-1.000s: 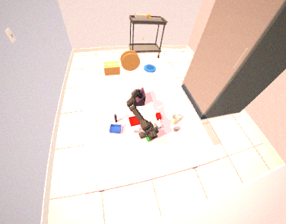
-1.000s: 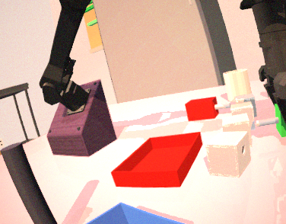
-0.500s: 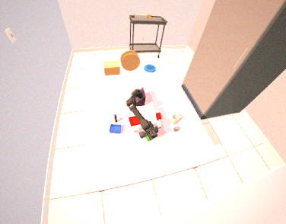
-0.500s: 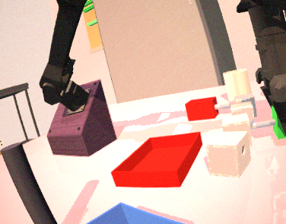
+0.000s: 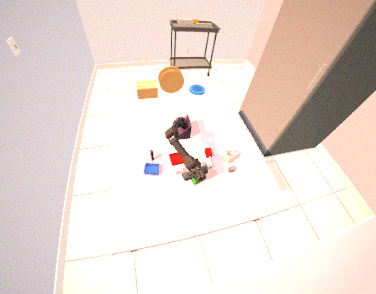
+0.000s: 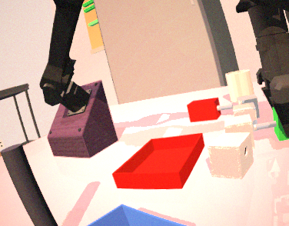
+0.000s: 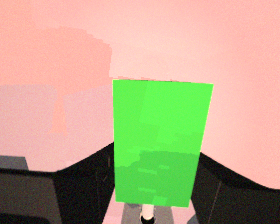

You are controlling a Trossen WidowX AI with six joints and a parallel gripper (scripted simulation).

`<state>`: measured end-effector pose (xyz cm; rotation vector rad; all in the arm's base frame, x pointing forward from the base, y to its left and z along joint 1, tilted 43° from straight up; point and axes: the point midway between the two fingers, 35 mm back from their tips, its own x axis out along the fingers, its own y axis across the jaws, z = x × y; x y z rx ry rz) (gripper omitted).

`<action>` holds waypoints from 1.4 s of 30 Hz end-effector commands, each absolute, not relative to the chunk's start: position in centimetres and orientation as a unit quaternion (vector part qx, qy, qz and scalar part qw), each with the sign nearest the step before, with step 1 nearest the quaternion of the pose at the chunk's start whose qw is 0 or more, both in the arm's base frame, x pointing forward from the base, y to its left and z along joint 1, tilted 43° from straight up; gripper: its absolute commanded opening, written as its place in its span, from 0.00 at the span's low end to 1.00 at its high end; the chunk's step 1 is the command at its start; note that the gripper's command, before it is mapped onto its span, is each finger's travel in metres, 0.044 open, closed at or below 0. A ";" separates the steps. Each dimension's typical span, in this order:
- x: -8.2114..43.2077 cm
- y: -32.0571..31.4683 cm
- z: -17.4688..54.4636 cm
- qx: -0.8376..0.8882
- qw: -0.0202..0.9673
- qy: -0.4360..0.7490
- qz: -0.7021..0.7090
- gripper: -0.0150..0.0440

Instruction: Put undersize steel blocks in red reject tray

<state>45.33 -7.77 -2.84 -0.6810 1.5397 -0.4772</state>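
My gripper [image 7: 151,143] [image 5: 195,179] is shut on the green GO gauge [image 6: 278,127], whose handle fills the space between the fingers. Its pale pin points at the blocks; in the wrist view the tip is over a grey block [image 7: 129,216] with a dark hole. Whether the tip is inside the hole I cannot tell. In the exterior view a pale block [image 6: 224,158] with a small side hole stands nearest, right of the red reject tray [image 6: 159,157] [image 5: 176,159]. More blocks [image 6: 244,111] stand behind it, partly overlapping. The tray holds no block.
A red-handled gauge [image 6: 203,110] [image 5: 208,152] with a pale pin lies behind the tray. A cream cylinder [image 6: 238,84] stands behind the blocks. A blue tray [image 5: 152,169] and a dark upright cylinder [image 6: 22,181] are on the other side of the red tray. The arm's purple base block [image 6: 84,127] stands behind.
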 end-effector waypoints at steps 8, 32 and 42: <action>45.6 -7.5 -2.5 -0.303 0.642 0.673 -0.208 0.25; 45.0 -7.7 -2.5 -0.303 0.642 0.673 -0.208 0.25; 44.7 -7.7 -2.4 -0.303 0.642 0.673 -0.208 0.25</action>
